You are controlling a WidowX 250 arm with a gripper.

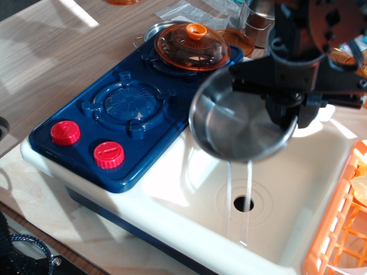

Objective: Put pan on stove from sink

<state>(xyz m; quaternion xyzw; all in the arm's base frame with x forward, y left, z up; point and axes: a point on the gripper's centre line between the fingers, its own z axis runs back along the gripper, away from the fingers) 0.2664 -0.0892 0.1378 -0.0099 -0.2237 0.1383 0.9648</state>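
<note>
The shiny steel pan (235,123) hangs in the air above the cream-white sink (189,195), tilted, with its left rim over the right edge of the dark blue stove (86,123). Its thin wire handle (239,189) is blurred and points down toward the front of the sink, above the drain hole (243,203). My black gripper (293,113) is shut on the pan's right rim, one finger inside and one outside. The stove's front burner (131,103) is bare.
An orange see-through lid (192,46) sits on the back burner. Two red knobs (109,154) are at the stove's front. An orange dish rack (338,235) borders the sink on the right. Cups and containers (258,20) stand behind.
</note>
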